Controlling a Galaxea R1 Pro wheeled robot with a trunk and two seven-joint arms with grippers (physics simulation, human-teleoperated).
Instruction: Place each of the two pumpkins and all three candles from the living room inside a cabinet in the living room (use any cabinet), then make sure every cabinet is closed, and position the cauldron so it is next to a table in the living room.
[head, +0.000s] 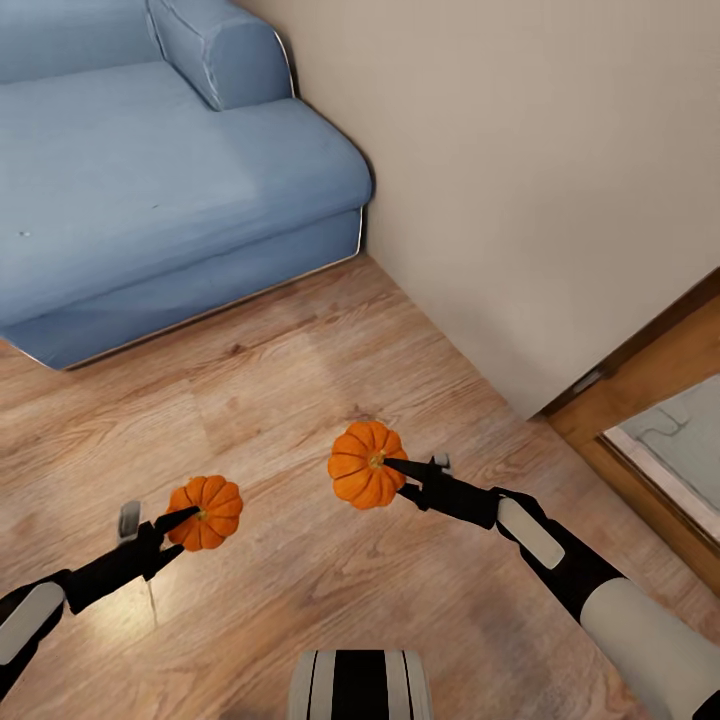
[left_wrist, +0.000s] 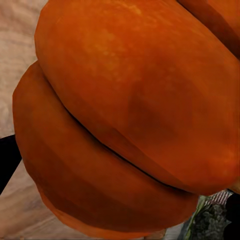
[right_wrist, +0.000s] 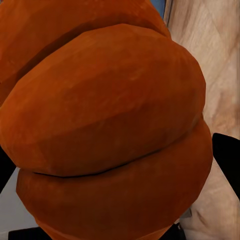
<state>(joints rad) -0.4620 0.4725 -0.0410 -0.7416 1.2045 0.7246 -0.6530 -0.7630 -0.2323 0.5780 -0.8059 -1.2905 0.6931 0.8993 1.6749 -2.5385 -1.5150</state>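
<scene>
Left fingers (head: 190, 520): clamped on the left pumpkin (head: 206, 512), one dark fingertip lying across its top by the stem; from my left wrist its orange ribs (left_wrist: 125, 120) sit right against the lens, so it is tight in my grasp.

Right fingers (head: 400, 468): clamped on the right pumpkin (head: 366, 464), the visible finger reaching to its stem; my right wrist sees its ribbed skin (right_wrist: 105, 130) pressed close.

Where the pumpkins are: both carried off the wooden floor (head: 300, 400), each at the tip of its own fingers, well apart from one another, the right one a little further out than the left.

Just beyond my fingers: bare floor planks, nothing to bump.

Further out, past the left fingers: a blue sofa (head: 150, 170) against the beige wall (head: 540, 180).

Further out, past the right fingers: a wooden door frame (head: 650, 375) at the wall's corner.

Step in hand: I judge this to be the carry, both pumpkins picked up and on their way to the dark-brown cabinet.

Next move: turning the base until the cabinet comes before my fingers, keeping both grips firm, then getting a drawer open, which probably means setting one pumpkin down first.
</scene>
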